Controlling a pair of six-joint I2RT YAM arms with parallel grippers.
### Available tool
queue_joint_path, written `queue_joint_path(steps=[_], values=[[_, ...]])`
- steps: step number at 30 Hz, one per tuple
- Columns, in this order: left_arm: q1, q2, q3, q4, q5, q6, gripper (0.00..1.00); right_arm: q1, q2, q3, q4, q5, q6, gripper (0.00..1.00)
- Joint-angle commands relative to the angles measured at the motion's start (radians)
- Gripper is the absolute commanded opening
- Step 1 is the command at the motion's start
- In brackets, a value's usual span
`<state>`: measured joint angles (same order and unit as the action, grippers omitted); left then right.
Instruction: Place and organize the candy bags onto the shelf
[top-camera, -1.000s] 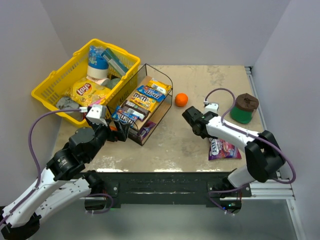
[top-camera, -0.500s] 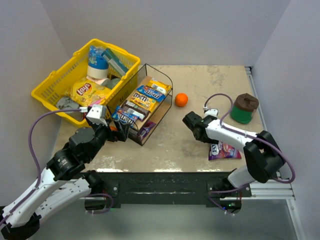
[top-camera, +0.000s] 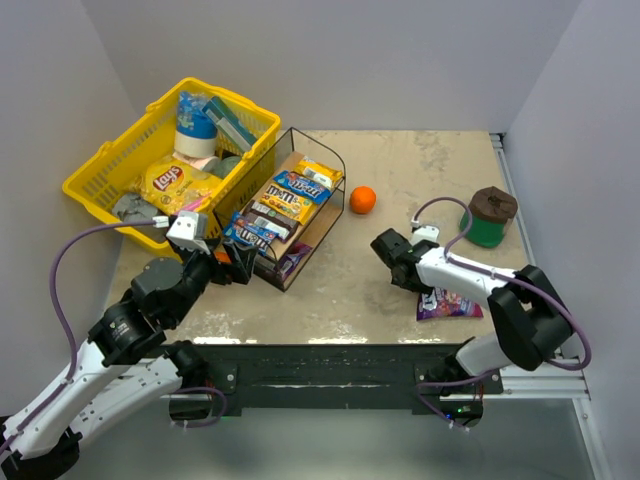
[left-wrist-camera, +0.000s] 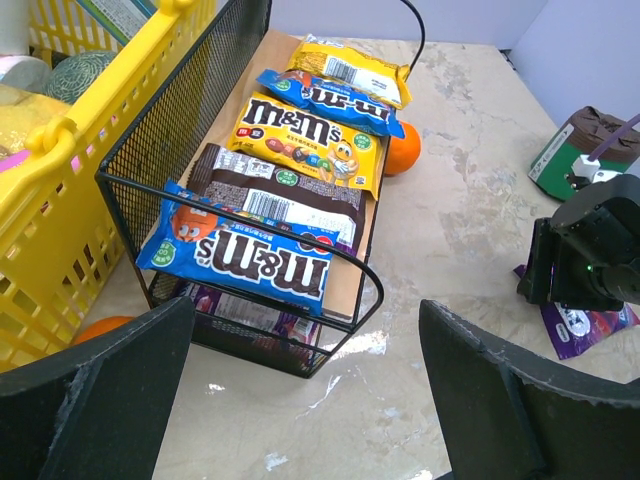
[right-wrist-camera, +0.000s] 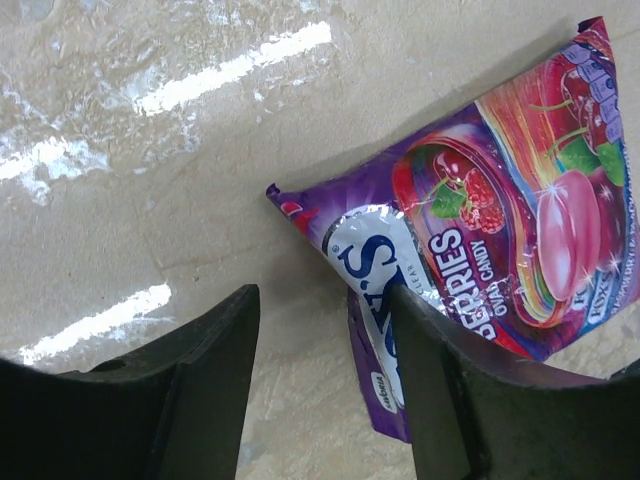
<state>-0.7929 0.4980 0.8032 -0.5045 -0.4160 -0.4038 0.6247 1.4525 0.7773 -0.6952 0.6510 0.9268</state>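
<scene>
**Surface.** Table (top-camera: 420, 160): mottled beige, stone-look, glossy, with bright glare streaks in the right wrist view.

**Shelf** (top-camera: 290, 215): black wire frame with rounded corners and a mesh side panel. It carries a slanted pale wooden board. A yellow slotted plastic basket (top-camera: 100, 185) sits just beside it on the left.

**Candy bags on the shelf's board.** All are flat, glossy and rectangular, lying in an overlapping row. From the low front end upward:
- blue M&M's packet (left-wrist-camera: 245, 255)
- brown packet (left-wrist-camera: 285, 200)
- yellow M&M's packet (left-wrist-camera: 305, 135)
- second blue packet (left-wrist-camera: 330, 92)
- yellow packet (left-wrist-camera: 350, 68) at the top end

A purple packet (left-wrist-camera: 250, 312) shows under the board on the shelf's lower level, mostly hidden.

**Loose bag.** Purple berries bag (right-wrist-camera: 500, 230): crinkled foil with a raspberry and candy print. It lies flat on the table, well apart from the shelf on its right.

**Other items.**
- An orange (top-camera: 362, 200), round, near the shelf's right side.
- A green tub with a brown lid (top-camera: 488, 215), farther right of the shelf than the loose bag.

**Left gripper** (left-wrist-camera: 308, 310): matte black fingers spread wide with nothing between them. It is just off the shelf's low front end, apart from the wire, and faces the blue M&M's packet.

**Right gripper** (right-wrist-camera: 320, 300): well to the right of the shelf, pointed down at the table, jaws apart and not pinching.
- The berries bag's near corner lies in the gap.
- The finger (right-wrist-camera: 440, 400) on the bag's side overlaps the bag's edge.
- I cannot tell whether that finger touches the foil.
- The other finger (right-wrist-camera: 190, 390) is over bare table.
</scene>
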Motion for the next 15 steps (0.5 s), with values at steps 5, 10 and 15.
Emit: queue_joint_path(steps=[5, 10, 15], values=[[-0.002, -0.007, 0.024, -0.008, -0.015, 0.016, 1.0, -0.055, 0.042, -0.046, 0.144, -0.071, 0.0, 0.4], [-0.002, -0.01, 0.021, -0.009, -0.018, 0.014, 1.0, -0.056, -0.004, -0.036, 0.163, -0.097, -0.011, 0.1], [-0.002, 0.0, 0.016, 0.003, -0.014, 0.013, 1.0, -0.057, -0.082, -0.001, 0.233, -0.247, -0.063, 0.0]])
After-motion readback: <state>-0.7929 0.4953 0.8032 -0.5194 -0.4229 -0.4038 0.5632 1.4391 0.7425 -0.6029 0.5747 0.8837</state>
